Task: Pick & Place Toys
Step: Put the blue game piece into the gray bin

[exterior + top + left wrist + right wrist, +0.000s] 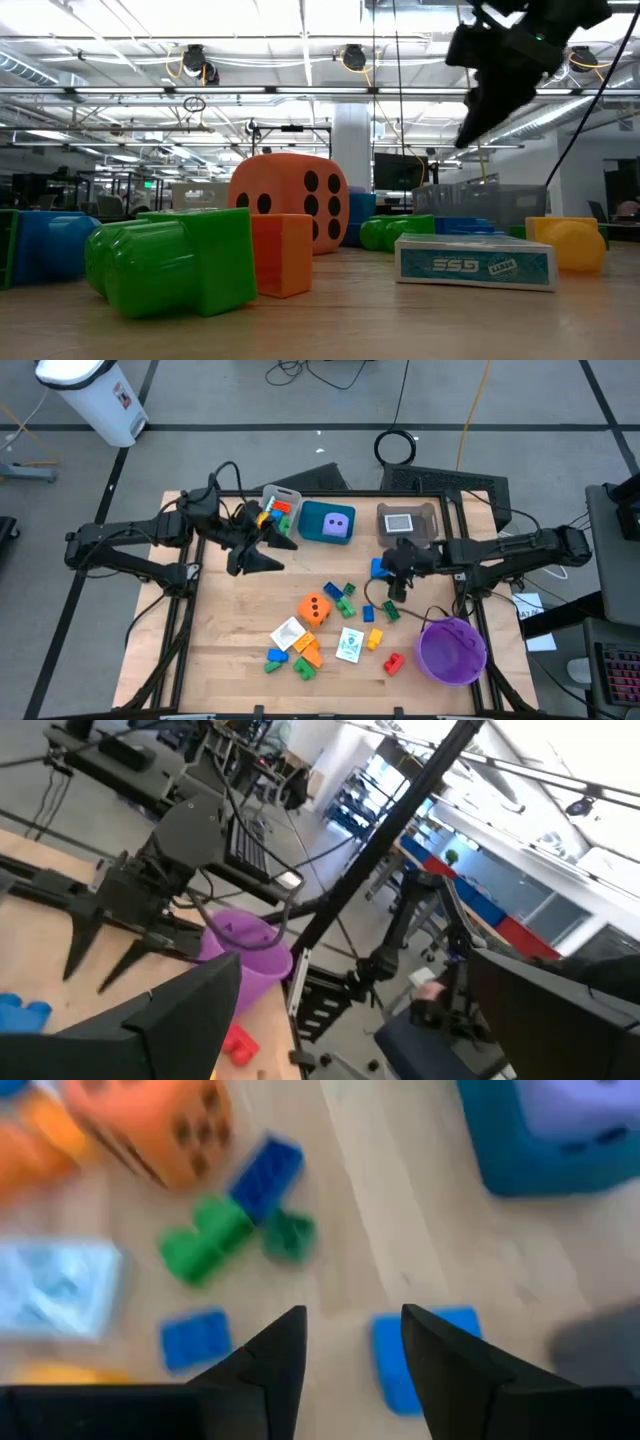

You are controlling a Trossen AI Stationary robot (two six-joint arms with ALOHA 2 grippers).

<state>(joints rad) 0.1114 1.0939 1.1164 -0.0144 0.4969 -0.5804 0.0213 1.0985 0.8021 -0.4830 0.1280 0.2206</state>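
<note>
I am seeing the task only partly done: the purple die (339, 525) is sitting in the teal tray (311, 520) and some bricks are lying in the grey tray (291, 496), but many are waiting. My right gripper (350, 1342) is hanging half open and empty, a blue brick (425, 1355) just beyond its fingertips. The orange die (150, 1125) is lying farther ahead. My left gripper (262, 550) is waiting wide open, holding nothing.
</note>
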